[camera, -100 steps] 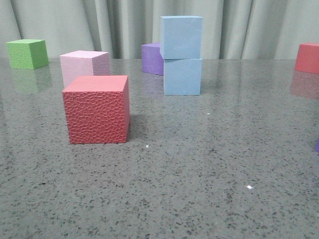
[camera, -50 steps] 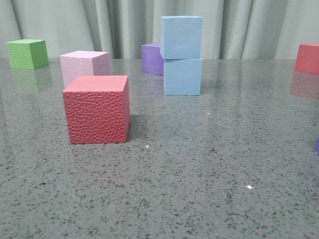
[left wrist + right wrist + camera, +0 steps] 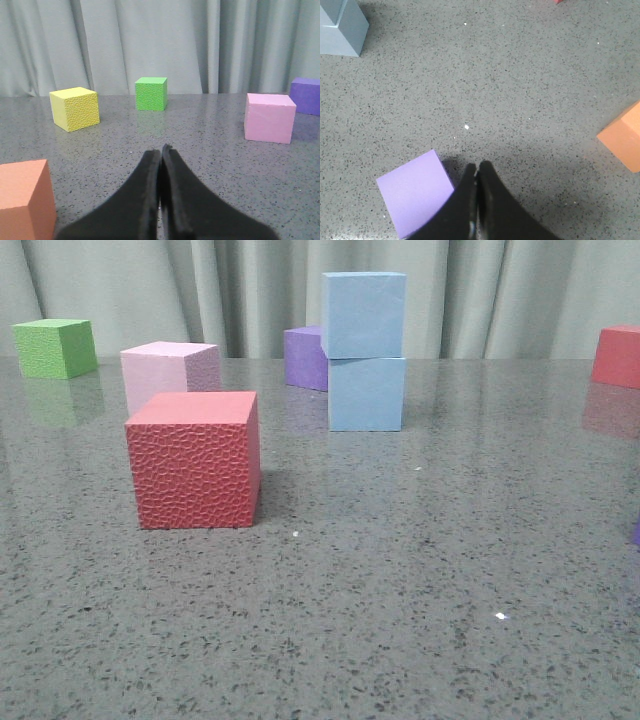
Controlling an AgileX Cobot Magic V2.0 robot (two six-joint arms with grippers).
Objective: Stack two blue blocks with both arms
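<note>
- Upper pale sky-blue matte foam cube (image 3: 363,314) rests on lower twin (image 3: 366,393), slightly offset — a nudge could topple it.
- Left gripper (image 3: 161,152), right gripper (image 3: 477,170): both closed, empty.

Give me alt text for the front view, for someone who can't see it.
Two pale blue blocks, the upper blue block stacked on the lower blue block, stand mid-table. A textured red cube sits nearer on the left, with a pink cube behind it, a green cube far left and a purple cube behind the stack.
</note>
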